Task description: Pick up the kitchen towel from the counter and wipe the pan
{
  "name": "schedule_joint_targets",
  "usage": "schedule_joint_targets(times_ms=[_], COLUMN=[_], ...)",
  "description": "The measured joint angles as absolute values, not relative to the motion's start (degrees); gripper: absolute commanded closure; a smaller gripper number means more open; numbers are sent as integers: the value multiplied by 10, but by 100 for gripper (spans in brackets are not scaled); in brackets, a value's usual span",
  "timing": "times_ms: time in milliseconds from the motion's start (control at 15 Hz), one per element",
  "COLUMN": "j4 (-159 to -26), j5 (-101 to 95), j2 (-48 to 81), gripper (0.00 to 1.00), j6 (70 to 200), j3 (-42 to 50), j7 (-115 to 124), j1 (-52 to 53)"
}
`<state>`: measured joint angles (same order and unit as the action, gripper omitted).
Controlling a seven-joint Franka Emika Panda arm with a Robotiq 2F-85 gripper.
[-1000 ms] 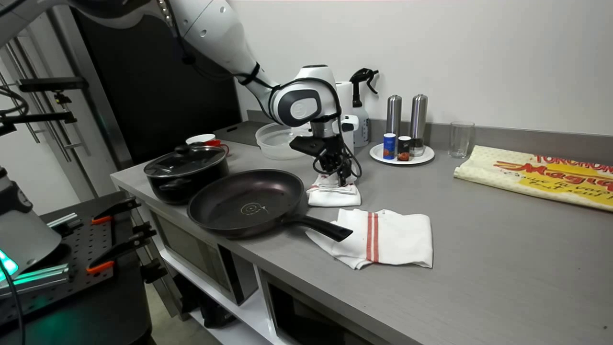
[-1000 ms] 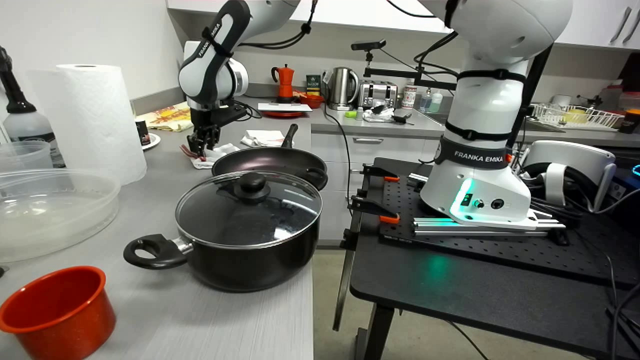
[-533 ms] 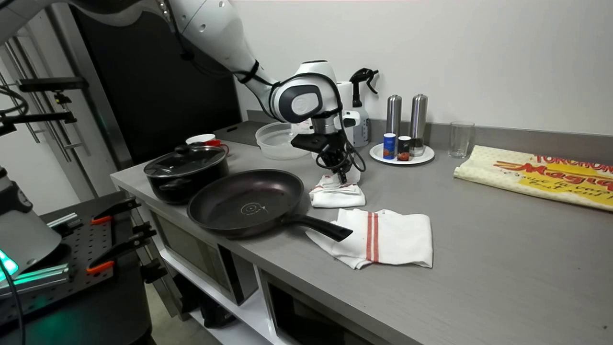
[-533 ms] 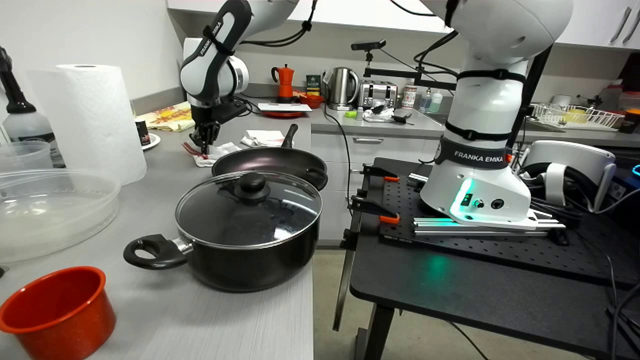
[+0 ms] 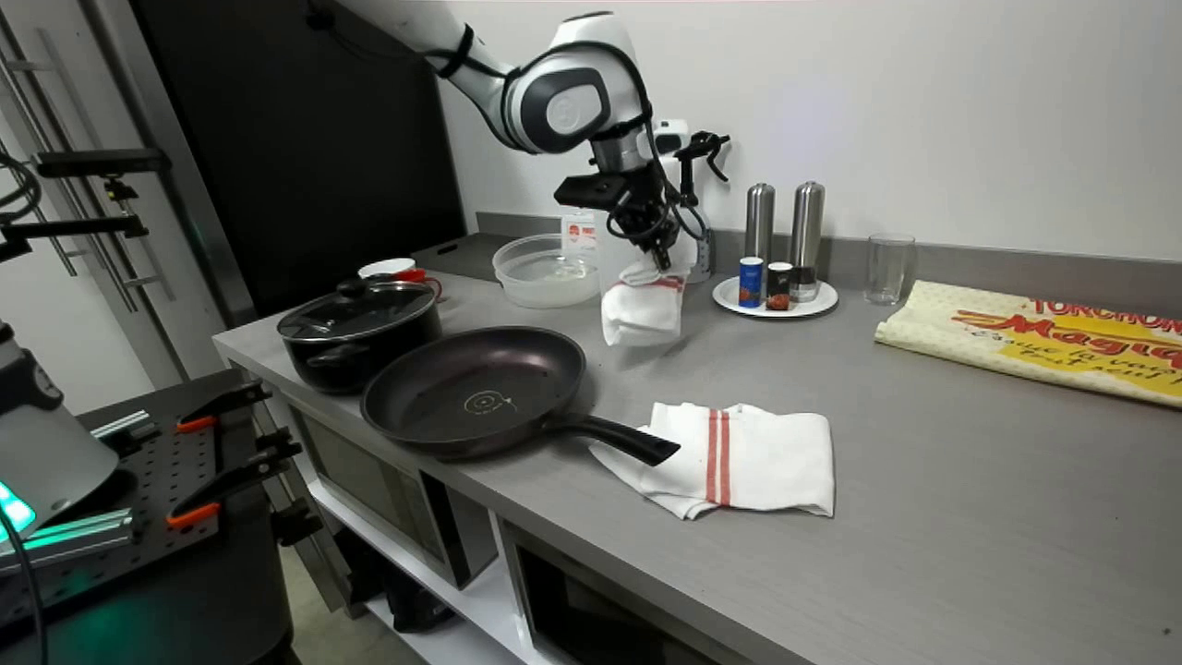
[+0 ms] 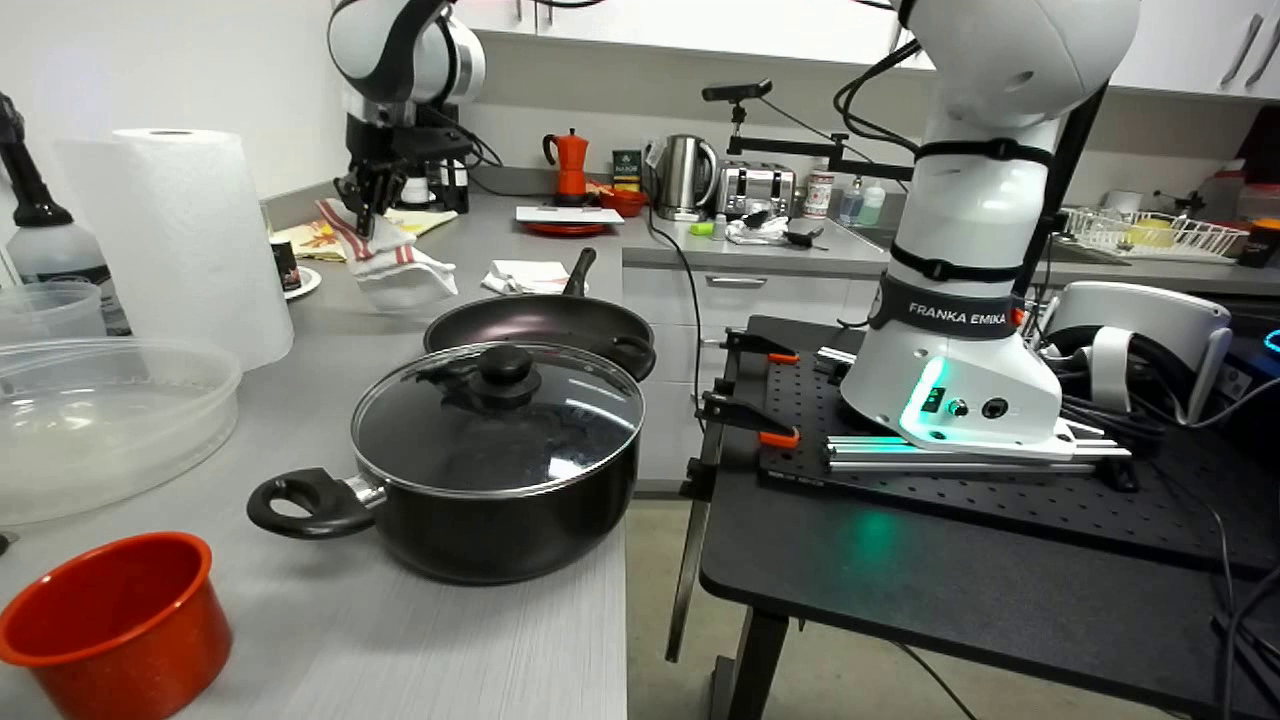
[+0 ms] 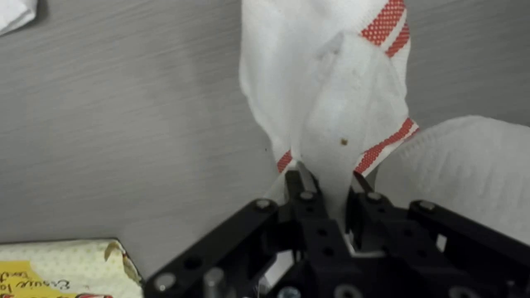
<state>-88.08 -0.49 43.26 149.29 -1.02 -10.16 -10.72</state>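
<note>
The black gripper (image 7: 330, 178) is grasping tightly a white cloth kitchen towel with red stripes (image 5: 642, 316). Unlike half a second ago, this towel is no longer resting on the flat grey counter (image 5: 923, 517); it is hanging in the air near the round black frying pan (image 5: 476, 374), on its side toward the plain white wall (image 5: 970, 120), and is not touching it. So the picking is apparently succeeding, while the wiping is still waiting.

"FRANKA EMIKA" printed on the robot base (image 6: 955, 375) near the clamped edge of the black table (image 6: 840, 590), "TORCHON", cut-off "Magiq" and "Essuie la" printed on the cream-and-yellow cloth (image 5: 1043, 346) by the back edge of the counter (image 5: 970, 499)
</note>
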Motion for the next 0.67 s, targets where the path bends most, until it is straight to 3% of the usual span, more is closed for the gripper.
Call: schedule_joint_targets(times_ms=[667], j4=[-1115], j5=[24], j2=[197], gripper=[96], j6=[1401], j3=[-35], j7=[-171], j1=[-114])
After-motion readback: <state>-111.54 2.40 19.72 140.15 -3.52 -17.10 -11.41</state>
